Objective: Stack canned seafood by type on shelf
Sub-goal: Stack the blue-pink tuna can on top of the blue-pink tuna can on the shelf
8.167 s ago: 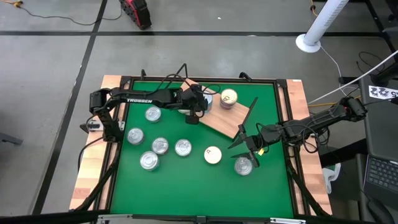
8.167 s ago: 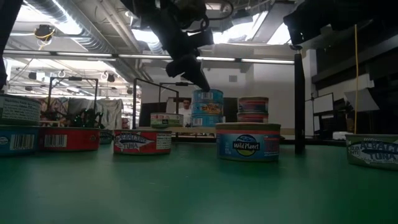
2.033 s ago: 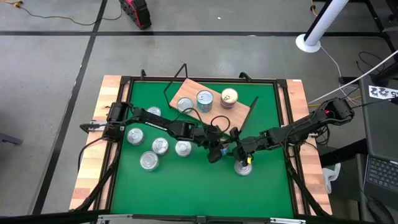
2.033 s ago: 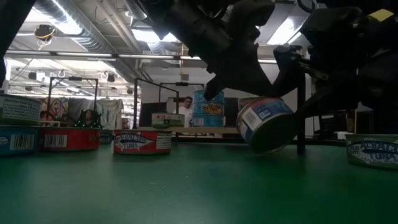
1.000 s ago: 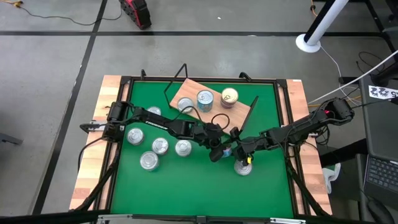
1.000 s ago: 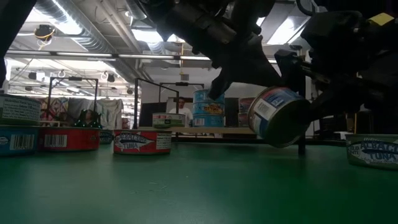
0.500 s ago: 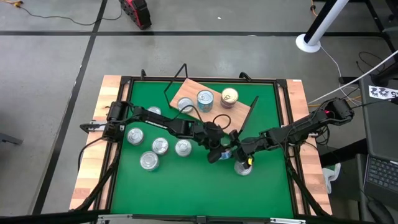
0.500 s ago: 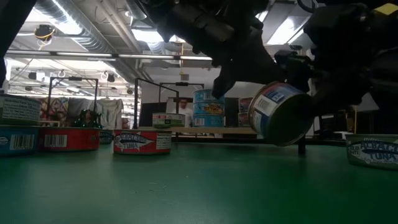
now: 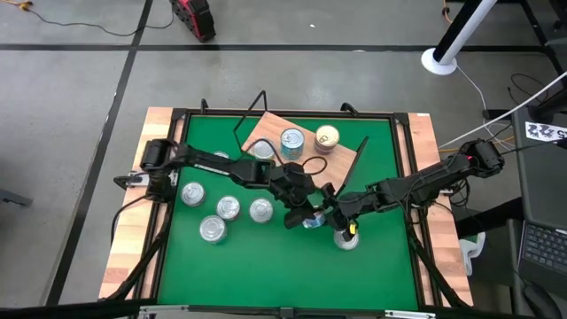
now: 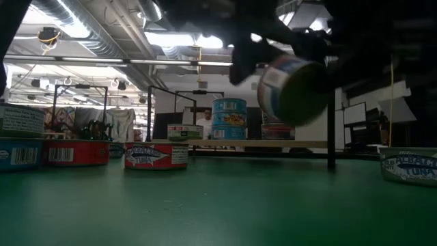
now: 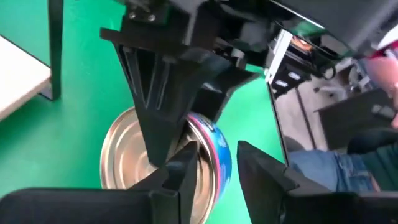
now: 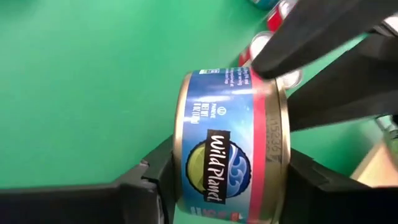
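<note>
Both grippers meet at mid-table on one blue-labelled tin (image 9: 312, 221), which hangs on edge well above the mat (image 10: 290, 89). My left gripper (image 9: 301, 217) comes from the left and my right gripper (image 9: 330, 213) from the right; only the right is shut on it. The wooden shelf (image 9: 310, 168) stands on its wire supports toward the far edge. It bears a blue three-tin stack (image 10: 229, 117), a gold-topped tin (image 9: 327, 137) and one more tin (image 9: 262, 149). My left gripper (image 11: 217, 165) is part open at the tin, one finger (image 11: 181, 167) before the golden lid (image 11: 127, 165), the side wall (image 11: 217, 152) in the gap. It comes slanting down from the table's left. The tin is lifted clear, on edge. My right gripper (image 12: 230, 183) pinches the same tin between its two fingers, one on each flat face; the labelled side wall (image 12: 217, 143) faces the camera. The fingers (image 12: 152, 180) come slanting down from the table's right. The tin is clear of the mat, flat faces upright.
Several silver-lidded tins sit on the green mat at the left (image 9: 192, 192) (image 9: 229, 207) (image 9: 260, 210) (image 9: 212, 229). One tin lies just below the grippers on the right (image 9: 345, 237). A black wire support (image 10: 330, 116) stands at the shelf's right end.
Both grippers have risen together with the tin between them and drifted a little toward the table's left. The tin, low over the mat a second ago, now hangs about as high as the top of the shelf's stack, still on edge.
</note>
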